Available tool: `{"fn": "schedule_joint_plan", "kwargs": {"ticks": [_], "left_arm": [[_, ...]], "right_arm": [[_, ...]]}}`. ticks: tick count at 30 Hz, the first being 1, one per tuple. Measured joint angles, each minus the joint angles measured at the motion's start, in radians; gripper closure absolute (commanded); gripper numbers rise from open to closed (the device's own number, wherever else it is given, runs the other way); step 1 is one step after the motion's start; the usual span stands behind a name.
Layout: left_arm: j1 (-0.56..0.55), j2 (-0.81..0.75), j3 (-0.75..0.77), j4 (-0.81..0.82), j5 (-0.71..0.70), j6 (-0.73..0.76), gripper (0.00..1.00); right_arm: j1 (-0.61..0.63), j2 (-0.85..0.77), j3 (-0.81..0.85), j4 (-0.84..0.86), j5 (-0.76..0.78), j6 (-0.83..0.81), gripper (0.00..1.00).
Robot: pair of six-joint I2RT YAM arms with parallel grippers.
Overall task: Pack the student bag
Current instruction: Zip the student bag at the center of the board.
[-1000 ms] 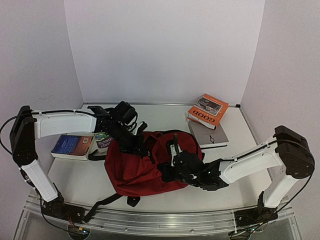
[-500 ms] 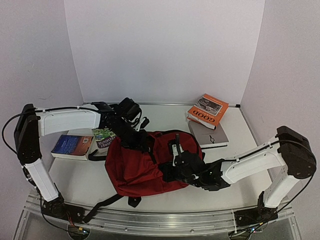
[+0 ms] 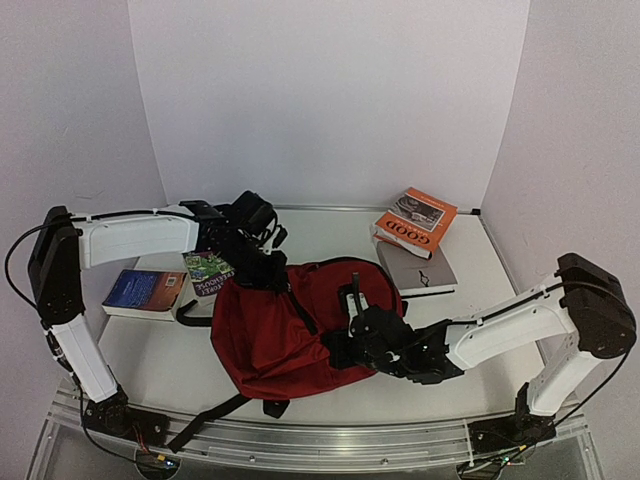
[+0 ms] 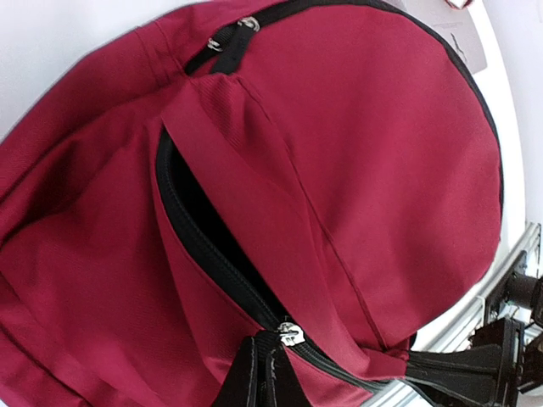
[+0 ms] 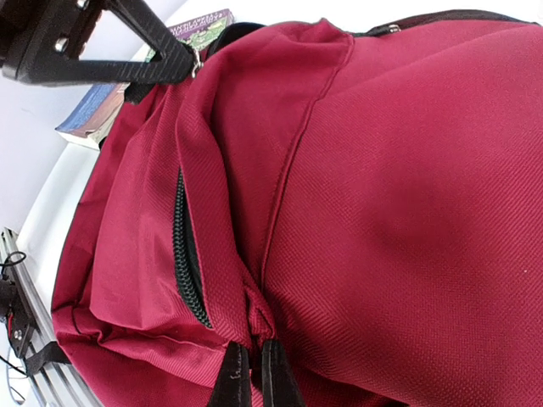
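The left gripper (image 4: 263, 369) is clenched at the small silver metal zip slider (image 4: 291, 333) on the far-left corner of the student bag (image 3: 270, 340). This is the large dark red fabric backpack with black straps and zippers, and it lies flat between the two arms.

Just left of the bag lie a flat blue paperback book (image 3: 145, 292) and a green-covered paperback book (image 3: 207, 270); the left arm is nearer to both.

A black-toothed pocket zip (image 5: 188, 254) runs across the bag's front panel, partly parted. Its long axis leads from the left gripper's end towards the right gripper (image 5: 252, 365). That gripper is pinched shut on a fold of the red fabric at the zip's opposite end. The opening therefore lies straight between the two grips. I judge that the coming move depends on pulling along that line.

Behind the bag to its right, an orange-covered book (image 3: 415, 218) leans on a flat grey hardback book (image 3: 420, 270), nearer the right arm.

The pocket's inside is dark, so its contents are hidden. Whether the left jaws hold the pull tab or the slider itself cannot be told. From above, both sets of fingertips are hidden under the wrists.
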Motion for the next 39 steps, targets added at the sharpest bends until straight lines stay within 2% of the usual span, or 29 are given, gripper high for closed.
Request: {"fn": "schedule_joint_plan", "kwargs": {"ticks": [6,7,13,14,17,23,31,39], "left_arm": [[0.04,0.025,0.002,0.033,-0.024,-0.006,1.0],[0.048,0.031,0.002,0.041,-0.023,-0.006,1.0],[0.081,0.038,0.002,0.088,0.013,0.002,1.0],[0.085,0.038,0.001,0.093,0.021,0.003,1.0],[0.095,0.038,-0.017,0.123,0.055,0.006,1.0],[0.101,0.038,-0.048,0.156,0.097,0.005,1.0],[0.101,0.038,-0.064,0.191,0.121,0.001,1.0],[0.102,0.038,-0.08,0.205,0.136,-0.003,1.0]], "right_arm": [[0.002,-0.019,-0.006,-0.037,-0.003,0.002,1.0],[0.004,-0.026,-0.006,-0.05,-0.002,0.002,0.98],[0.015,-0.05,0.025,-0.176,-0.015,-0.005,0.53],[0.019,-0.05,0.039,-0.205,-0.019,-0.009,0.48],[0.022,-0.05,0.099,-0.277,-0.017,-0.026,0.38],[0.023,-0.01,0.263,-0.363,0.026,-0.076,0.26],[-0.032,0.128,0.401,-0.404,0.028,-0.146,0.27],[-0.113,0.251,0.523,-0.427,-0.001,-0.219,0.46]]}}
